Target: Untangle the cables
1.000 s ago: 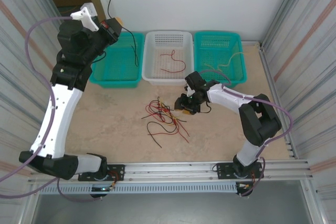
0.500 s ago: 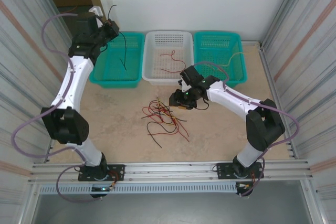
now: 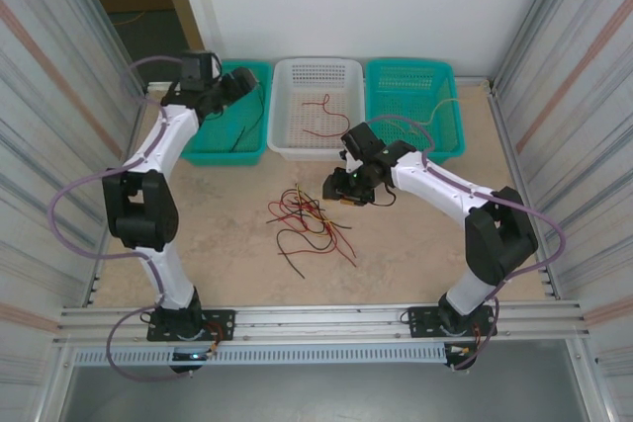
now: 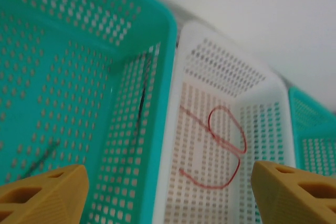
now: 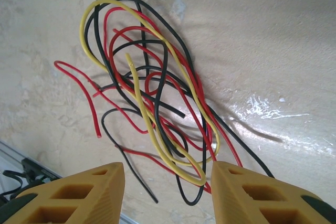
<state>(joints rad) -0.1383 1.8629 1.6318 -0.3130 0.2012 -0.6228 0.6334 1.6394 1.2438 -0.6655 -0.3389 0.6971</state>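
Far edge of tabletop (image 3: pixel 415 234): left basket (image 3: pixel 220 156), middle basket (image 3: pixel 297 151), right basket (image 3: pixel 435 74) | cables (image 3: pixel 309 219) tangled before middle basket | right pincer (image 3: pixel 339 193) just right of them, left pincer (image 3: pixel 243 86) over left basket

Bright, even light from above fills the top view, leaving only short, soft shadows. Just ahead of the right pincer (image 5: pixel 168 182), white glare streaks the surface (image 5: pixel 273 35), and the cables (image 5: pixel 157 103) cast faint shadows. The left pincer (image 4: pixel 170 187) has blurred fingertips; the white basket (image 4: pixel 262 93) beyond looks slightly soft.

Red, black and yellow cables (image 5: pixel 157 115)
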